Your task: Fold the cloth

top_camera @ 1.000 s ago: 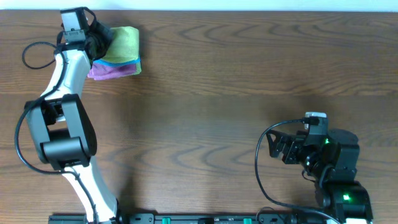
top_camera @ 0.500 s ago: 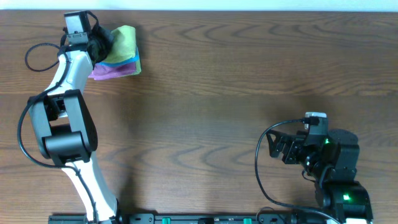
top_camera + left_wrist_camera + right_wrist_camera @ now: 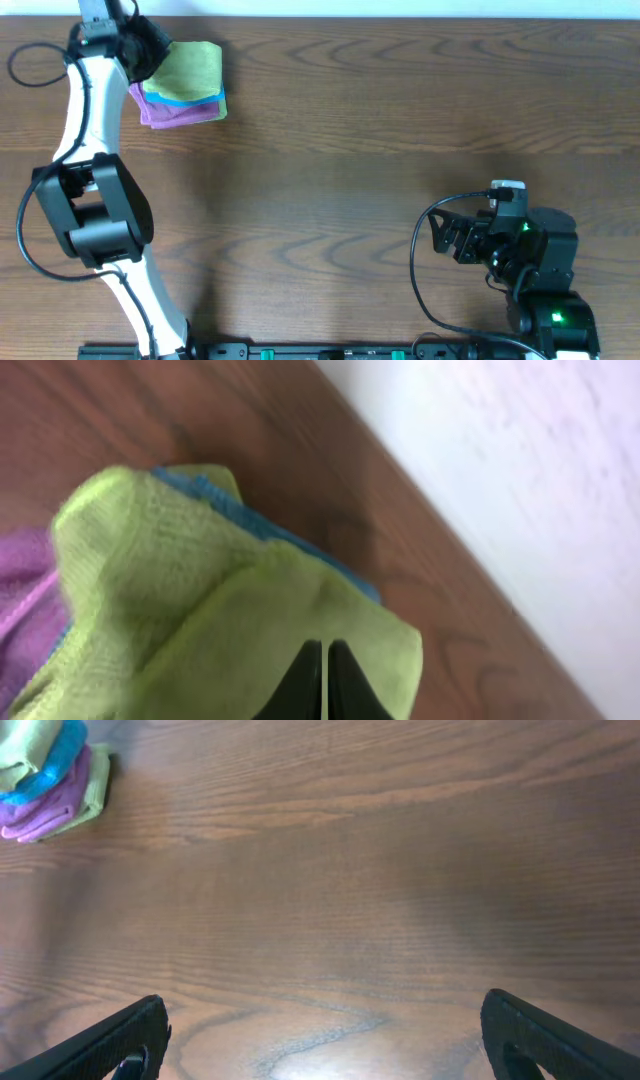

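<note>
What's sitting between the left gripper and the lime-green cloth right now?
Nothing visible. The cloth tops the pile, over the blue cloth and the purple cloth, and the left gripper appears to have its fingers closed above the fabric.

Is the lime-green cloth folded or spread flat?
Folded: the lime-green cloth lies as a compact pad atop the blue cloth and the purple cloth, no larger than them.

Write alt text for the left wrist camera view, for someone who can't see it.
A lime-green cloth fills the lower left, with the closed dark jaws of the left gripper above it at the bottom edge. It lies over a blue cloth and a purple cloth on a brown wooden table.
</note>
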Robot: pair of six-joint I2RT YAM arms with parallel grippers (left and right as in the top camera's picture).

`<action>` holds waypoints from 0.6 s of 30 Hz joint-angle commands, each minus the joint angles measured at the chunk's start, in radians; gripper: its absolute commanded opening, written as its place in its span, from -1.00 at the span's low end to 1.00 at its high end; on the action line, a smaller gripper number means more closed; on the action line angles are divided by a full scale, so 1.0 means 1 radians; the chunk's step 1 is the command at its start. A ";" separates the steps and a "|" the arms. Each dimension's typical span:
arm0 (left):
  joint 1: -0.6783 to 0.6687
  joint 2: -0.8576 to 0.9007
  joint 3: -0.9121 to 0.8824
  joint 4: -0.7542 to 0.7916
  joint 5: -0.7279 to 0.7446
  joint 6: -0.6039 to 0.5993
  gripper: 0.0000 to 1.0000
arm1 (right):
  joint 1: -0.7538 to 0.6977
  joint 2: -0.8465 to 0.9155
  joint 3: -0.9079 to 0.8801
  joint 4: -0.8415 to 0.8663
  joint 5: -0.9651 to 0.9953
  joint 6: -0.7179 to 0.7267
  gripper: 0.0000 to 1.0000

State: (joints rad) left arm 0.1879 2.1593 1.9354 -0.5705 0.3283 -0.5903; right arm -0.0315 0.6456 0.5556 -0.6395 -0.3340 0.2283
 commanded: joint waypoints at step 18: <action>0.001 -0.041 0.366 -0.552 -0.091 0.223 0.41 | -0.010 -0.004 -0.002 -0.001 -0.007 0.014 0.98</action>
State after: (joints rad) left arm 0.1879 2.1483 2.2799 -1.0996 0.2543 -0.3710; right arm -0.0315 0.6456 0.5556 -0.6395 -0.3336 0.2287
